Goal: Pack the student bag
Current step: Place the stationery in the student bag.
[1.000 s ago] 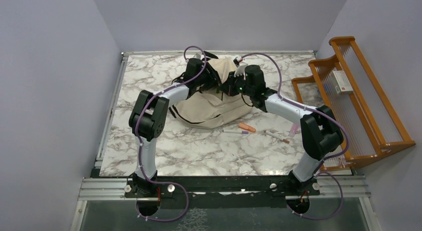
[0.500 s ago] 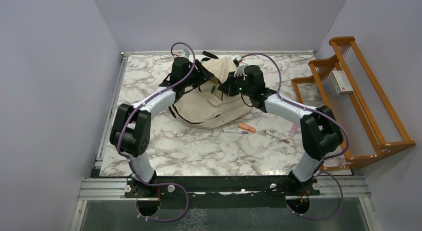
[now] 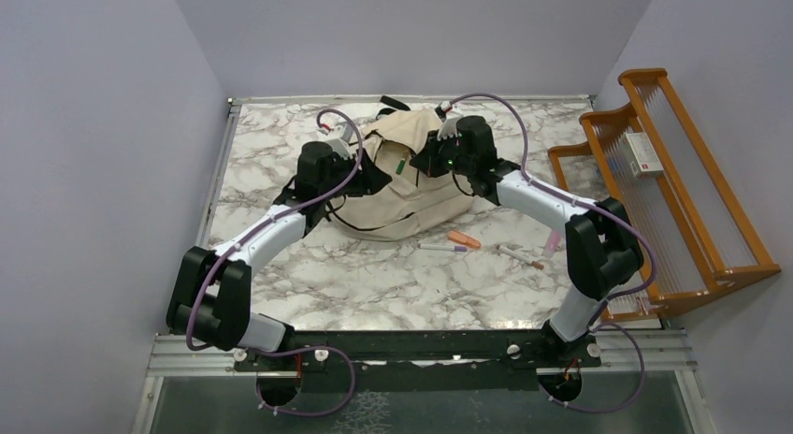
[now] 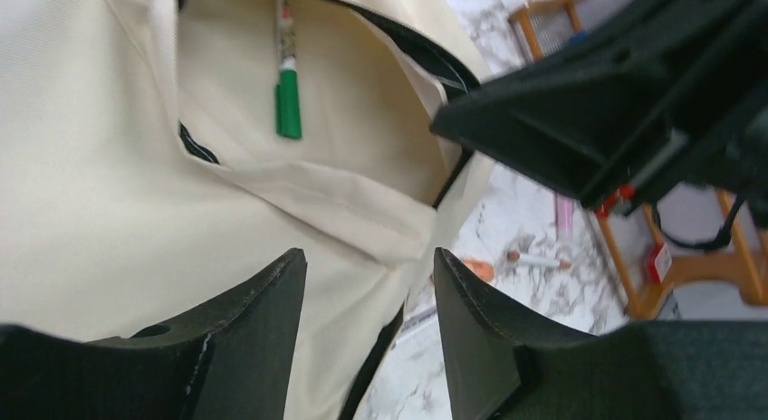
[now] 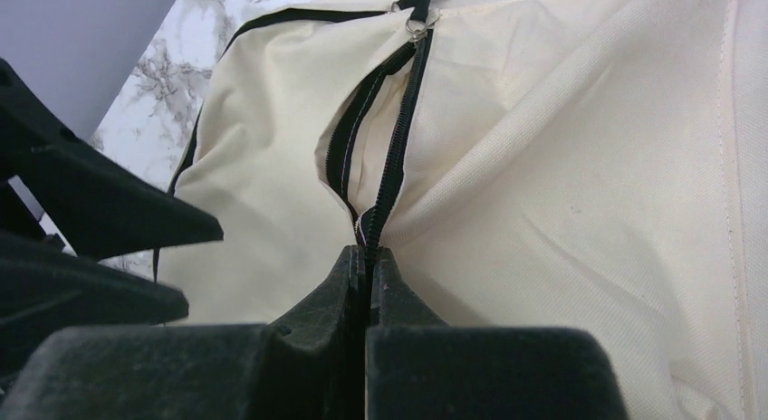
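Right jaws are pinching the student bag zipper edge; left jaws are hanging open, empty, just left of it.

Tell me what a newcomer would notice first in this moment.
The cream student bag, slumped at the far middle of the marble table, draws the eye, with both arms reaching to it. The right hand is pinched shut on its black zipper edge, while the left hand hovers open at its left side. A green-capped marker lies by the bag's opening, and an orange wooden rack stands at the right.
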Robot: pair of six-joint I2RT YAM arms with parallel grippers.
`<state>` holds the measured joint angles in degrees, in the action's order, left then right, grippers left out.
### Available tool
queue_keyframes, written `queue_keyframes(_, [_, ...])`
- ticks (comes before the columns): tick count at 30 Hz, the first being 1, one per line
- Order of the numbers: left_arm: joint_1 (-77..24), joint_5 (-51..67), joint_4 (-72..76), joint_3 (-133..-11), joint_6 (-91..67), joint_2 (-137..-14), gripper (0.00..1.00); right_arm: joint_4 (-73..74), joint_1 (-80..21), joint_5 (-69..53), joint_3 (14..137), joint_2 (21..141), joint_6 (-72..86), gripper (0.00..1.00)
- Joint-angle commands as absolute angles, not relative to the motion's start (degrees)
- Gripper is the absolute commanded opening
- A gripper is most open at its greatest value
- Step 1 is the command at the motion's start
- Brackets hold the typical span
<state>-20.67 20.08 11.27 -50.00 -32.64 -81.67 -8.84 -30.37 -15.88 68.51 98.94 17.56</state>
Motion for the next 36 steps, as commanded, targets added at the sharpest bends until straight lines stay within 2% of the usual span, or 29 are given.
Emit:
queue_keyframes(1, [-21.7, 31.5, 16.3, -46.5, -25.8, -79.0, 0.53, -7.1, -30.8, -16.1, 72.3, 100.0, 15.1, 0.01])
queue_keyframes(4, [-24.3, 32.4, 16.7, -45.2, -23.0, -78.9, 0.45, -6.2, -30.8, -17.0, 73.2, 100.4, 14.4, 0.01])
queue_keyframes(6, [-27.1, 32.0, 16.9, -44.5, -19.3, -78.8, 0.44, -5.6, -30.8, -17.3, 73.5, 100.7, 14.1, 0.0])
queue_keyframes(9, [-32.1, 33.4, 18.0, -43.2, -11.7, -78.5, 0.5, -5.3, -30.8, -17.4, 73.5, 100.6, 14.1, 0.01])
queue_keyframes(12, [-35.0, 37.3, 20.8, -41.2, -3.9, -79.1, 0.51, -5.7, -30.8, -17.6, 73.1, 100.4, 14.3, 0.01])
queue_keyframes(21, [-37.0, 51.2, 23.9, -37.7, 27.3, -82.0, 0.55, -5.6, -30.8, -18.4, 72.8, 100.4, 13.9, 0.0])
queue_keyframes(28, [-37.2, 56.6, 23.9, -41.9, 31.3, -90.7, 0.54, -5.7, -30.8, -18.9, 72.6, 100.4, 13.9, 0.0])
queue_keyframes(36, [-38.2, 50.1, 22.9, -46.8, 29.7, -97.2, 0.54, -5.4, -30.8, -18.6, 72.0, 100.0, 13.6, 0.0])
